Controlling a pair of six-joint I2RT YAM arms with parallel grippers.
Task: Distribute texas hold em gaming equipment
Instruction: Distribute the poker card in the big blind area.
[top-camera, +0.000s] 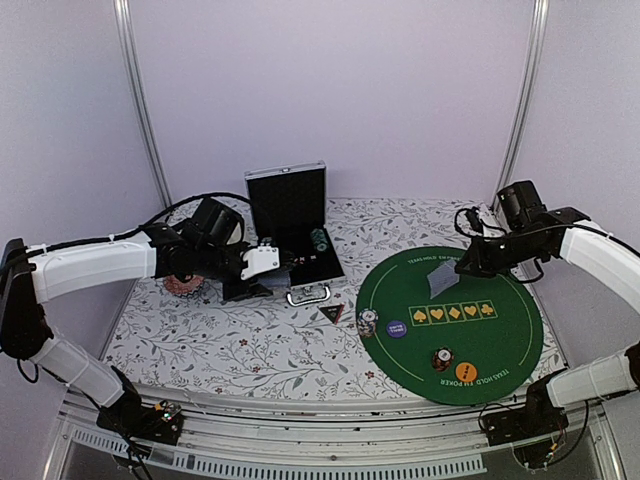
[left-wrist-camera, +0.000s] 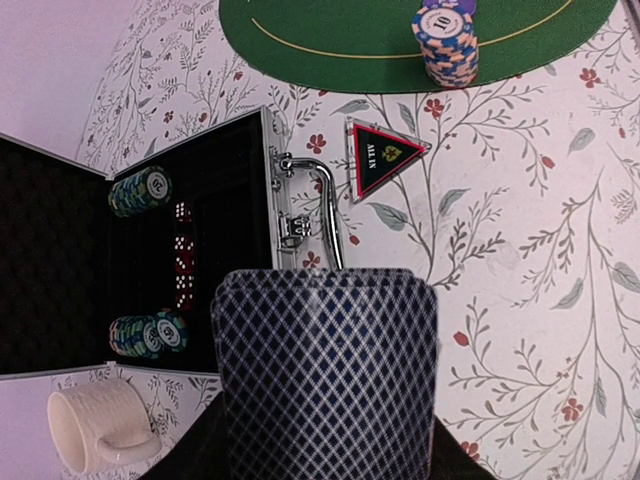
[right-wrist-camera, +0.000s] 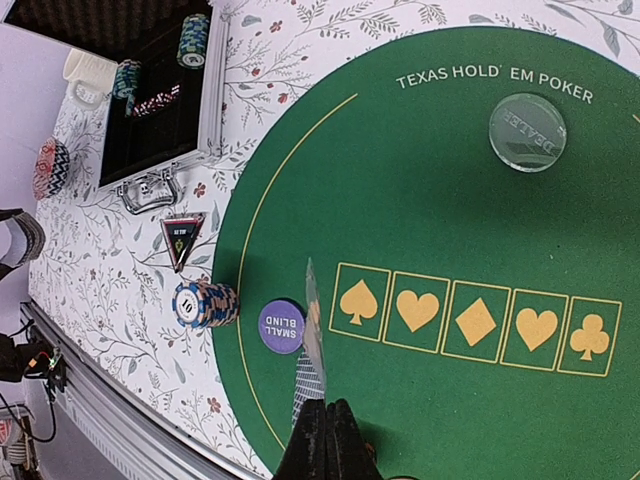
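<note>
Deck (left-wrist-camera: 325, 370) of blue diamond-backed playing cards: held in the left pincer (top-camera: 264, 262), which is closed partway onto its sides. It hangs above the floral-covered bench (top-camera: 220, 340), at the front of the open case.

Single card (right-wrist-camera: 313, 330), seen edge-on from the right wrist: pinched in the tightly closed right pincer (right-wrist-camera: 328, 445) above the green mat (top-camera: 500, 340).

Mat, round, lettered TEXAS HOLD 'EM POKER, five suit boxes in a row. On it:
- purple button (right-wrist-camera: 281, 326) marked SMALL BLIND, just beside the spade box
- clear dealer disc (right-wrist-camera: 527, 132), under the lettering
- orange button (top-camera: 465, 373), near the front rim
- short dark chip pile (top-camera: 442, 358), just beside the orange button

Blue-and-orange chip stack (left-wrist-camera: 446, 40): upright, at the mat's left rim.

Triangular marker (left-wrist-camera: 382, 158), black with a red border: flat on the bench between the mat and the case handle.

Case (top-camera: 290, 215), metal-edged, black-lined, lid standing up. Holds:
- two lots of green-striped chips (left-wrist-camera: 140, 190), lying on their sides, one at each end
- row of red dice (left-wrist-camera: 182, 255) between them

Mug (left-wrist-camera: 95, 430), cream: upright, on the bench just beside the case.
</note>
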